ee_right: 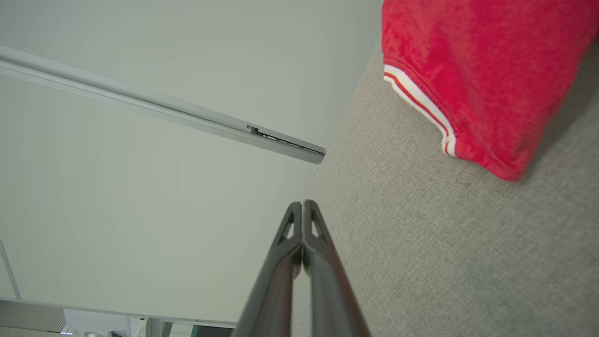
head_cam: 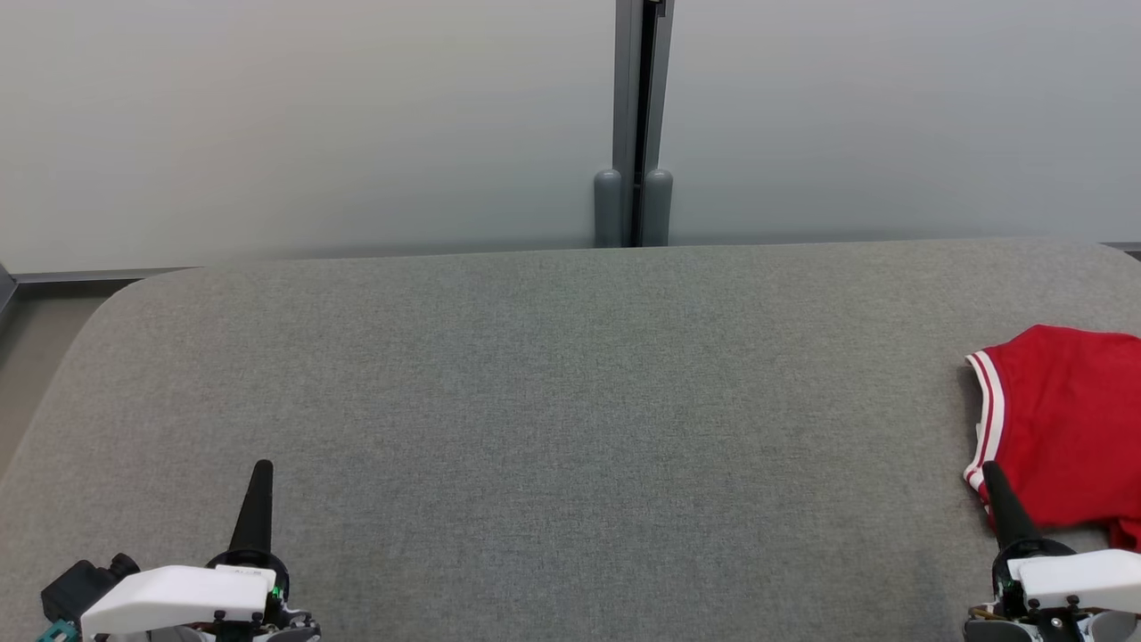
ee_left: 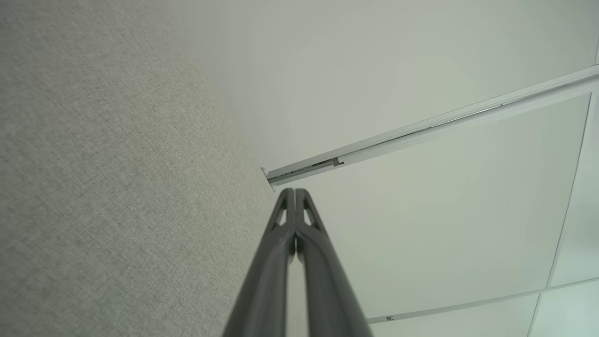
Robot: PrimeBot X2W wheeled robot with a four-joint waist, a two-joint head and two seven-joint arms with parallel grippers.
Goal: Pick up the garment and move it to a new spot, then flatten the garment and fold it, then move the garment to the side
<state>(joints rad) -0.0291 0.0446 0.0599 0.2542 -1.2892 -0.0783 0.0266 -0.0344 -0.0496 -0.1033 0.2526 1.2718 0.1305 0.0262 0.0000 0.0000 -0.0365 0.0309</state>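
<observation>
The garment [head_cam: 1070, 419] is red with a white-and-red striped hem and lies folded at the far right edge of the grey padded surface [head_cam: 570, 401]; part of it runs out of the head view. It also lies at the top right of the right wrist view, garment [ee_right: 472, 70]. My right gripper [head_cam: 988, 471] is shut and empty, its tips just in front of the garment's near left corner. My left gripper [head_cam: 262, 467] is shut and empty at the lower left, far from the garment. Both pairs of fingers meet at the tips: left gripper [ee_left: 295, 192], right gripper [ee_right: 303, 204].
A pale wall with a grey vertical post [head_cam: 635, 125] stands behind the surface. The surface's rounded far-left corner [head_cam: 134, 290] drops to the floor. Bare grey fabric spreads between the two grippers.
</observation>
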